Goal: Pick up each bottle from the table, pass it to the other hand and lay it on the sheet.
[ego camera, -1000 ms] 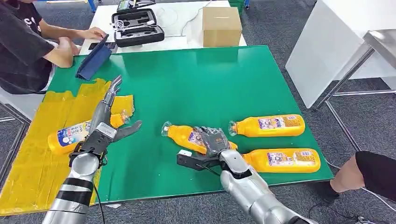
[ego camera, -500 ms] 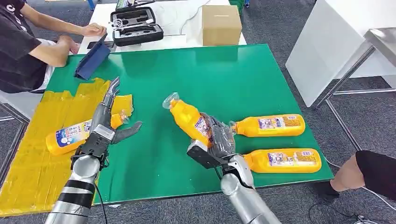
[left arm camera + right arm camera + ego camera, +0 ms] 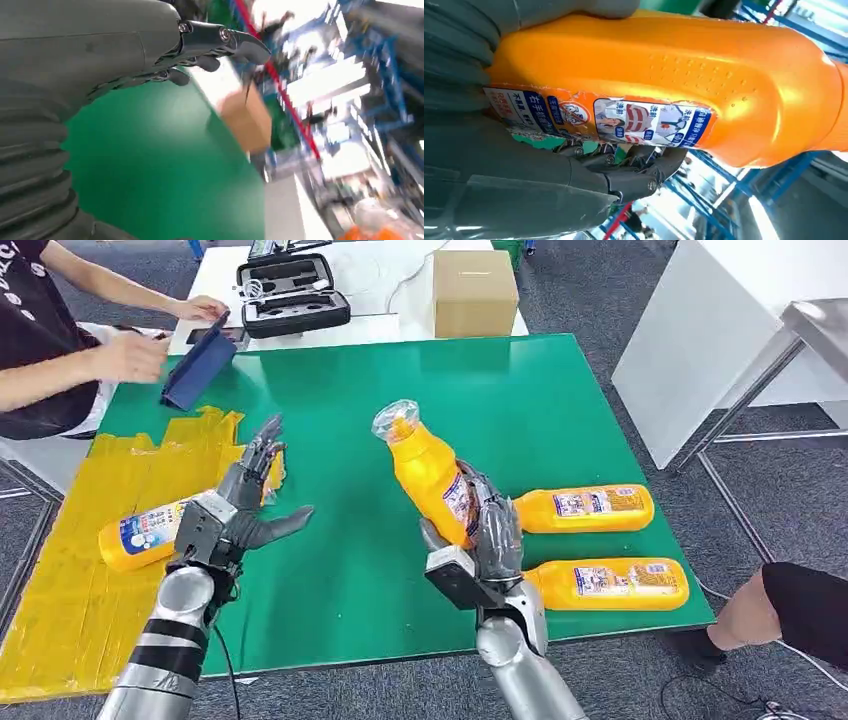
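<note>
- Orange bottle [image 3: 428,475] is up off the counter [image 3: 400,410] in our right hand [image 3: 478,540], tilted with its plastic-wrapped cap end pointing up and away from us; from the right wrist we see the fingers [image 3: 634,172] wrapped round the labelled body.
- Our left hand [image 3: 238,512] hovers over the counter's left part with nothing in it, fingers spread and thumb stuck out toward the raised bottle.
- We've got two more orange bottles lying on their sides at the right of the green counter: far bottle [image 3: 580,508] just beside the right hand, near bottle [image 3: 610,583] close to the front edge.
- One bottle with a blue label [image 3: 140,533] lies on the yellow sheet [image 3: 60,580] at the left, partly behind our left hand.
- A person's arm [image 3: 70,380] reaches in at the far left by a blue tablet case [image 3: 198,372].
- Beyond the green top we can see a cardboard box [image 3: 474,292] and an open black case [image 3: 292,298] on a white table.
</note>
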Available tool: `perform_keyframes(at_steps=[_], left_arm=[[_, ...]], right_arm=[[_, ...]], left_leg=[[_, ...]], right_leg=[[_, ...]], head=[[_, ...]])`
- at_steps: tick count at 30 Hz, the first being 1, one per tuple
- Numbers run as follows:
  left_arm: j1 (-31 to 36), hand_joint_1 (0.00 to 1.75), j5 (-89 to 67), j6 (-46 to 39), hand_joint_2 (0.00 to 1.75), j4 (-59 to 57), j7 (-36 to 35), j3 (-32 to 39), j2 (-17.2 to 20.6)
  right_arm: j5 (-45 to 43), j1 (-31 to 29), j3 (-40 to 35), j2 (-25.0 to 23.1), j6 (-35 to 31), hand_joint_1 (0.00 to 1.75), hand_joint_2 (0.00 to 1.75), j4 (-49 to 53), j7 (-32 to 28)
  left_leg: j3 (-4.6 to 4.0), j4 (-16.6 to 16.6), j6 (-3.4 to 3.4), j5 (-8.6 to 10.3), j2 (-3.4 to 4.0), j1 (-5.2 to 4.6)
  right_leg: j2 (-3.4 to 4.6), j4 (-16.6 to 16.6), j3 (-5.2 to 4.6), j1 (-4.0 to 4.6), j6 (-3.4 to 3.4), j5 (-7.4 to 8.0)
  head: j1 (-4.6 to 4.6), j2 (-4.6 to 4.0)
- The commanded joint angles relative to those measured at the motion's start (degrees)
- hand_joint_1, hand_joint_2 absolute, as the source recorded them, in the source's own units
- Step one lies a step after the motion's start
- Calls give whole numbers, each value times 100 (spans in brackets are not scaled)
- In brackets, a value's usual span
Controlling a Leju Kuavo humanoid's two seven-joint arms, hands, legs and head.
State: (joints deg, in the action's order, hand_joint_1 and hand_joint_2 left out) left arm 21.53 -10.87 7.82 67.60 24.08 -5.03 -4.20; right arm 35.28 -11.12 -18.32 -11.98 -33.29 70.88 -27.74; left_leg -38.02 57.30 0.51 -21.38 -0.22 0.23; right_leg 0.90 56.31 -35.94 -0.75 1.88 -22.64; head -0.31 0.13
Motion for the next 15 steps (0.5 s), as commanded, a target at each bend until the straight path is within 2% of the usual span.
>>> perform_keyframes(at_steps=[1, 7, 8, 10, 15], left_arm=[[514, 0, 1296, 1653, 175, -1087, -14, -388, 351], [342, 0, 1880, 1800, 175, -325, -267, -1007, 482], [306, 0, 1948, 1802, 175, -209, -307, -1082, 482], [242, 0, 2016, 1757, 175, -17, -328, -1229, 486], [222, 0, 2028, 1694, 175, 60, -353, -1368, 480]], right_arm=[[291, -71, -124, -73, -392, 175, 175, 26, -54], [615, -54, -274, -55, -655, 175, 175, -48, 29], [732, -41, -243, -74, -671, 175, 175, -38, 42], [1046, -7, -84, -168, -671, 175, 175, -12, 53], [1223, -40, 21, -243, -671, 175, 175, -82, 42]], left_leg=[[36, -3, -5, -12, 3, 2], [12, -2, -3, -4, -5, 1], [29, 2, -4, -14, -3, 4], [11, 1, -2, -7, -1, 2], [16, -2, -3, -8, 1, 0]], right_leg=[[-6, -2, 35, 4, -9, -11], [-10, -1, 13, 2, -5, -6], [-11, 0, 30, 6, -8, -14], [-6, 1, 13, 3, -5, -7], [-5, -1, 19, 1, -6, -8]], head=[[0, 0], [2, 0], [0, 0], [2, 0], [0, 0]])
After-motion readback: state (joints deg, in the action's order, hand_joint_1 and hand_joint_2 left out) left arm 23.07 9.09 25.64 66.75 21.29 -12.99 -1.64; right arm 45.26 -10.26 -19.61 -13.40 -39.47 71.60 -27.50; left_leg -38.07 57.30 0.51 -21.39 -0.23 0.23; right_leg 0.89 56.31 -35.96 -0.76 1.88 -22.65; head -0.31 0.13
